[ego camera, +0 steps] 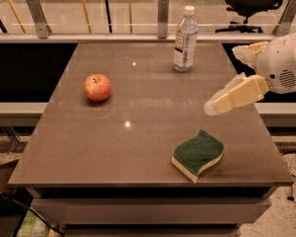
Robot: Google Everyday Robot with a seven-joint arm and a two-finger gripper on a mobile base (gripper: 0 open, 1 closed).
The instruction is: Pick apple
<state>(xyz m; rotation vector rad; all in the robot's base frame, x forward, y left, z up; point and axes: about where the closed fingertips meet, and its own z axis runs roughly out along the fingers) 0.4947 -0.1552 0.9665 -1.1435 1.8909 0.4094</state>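
The apple (97,87) is small, round and red with yellowish patches and a short dark stem. It sits on the left part of the brown table (133,152). My gripper (222,79) comes in from the right edge of the camera view, above the table's right side. It is far to the right of the apple and not touching it. Its two beige fingers (237,95) stand spread apart and hold nothing.
A green sponge (198,153) with a yellow underside lies at the front right, nearer the table's front edge than the gripper. A clear water bottle (185,32) stands upright at the back, right of centre. A railing with glass runs behind the table.
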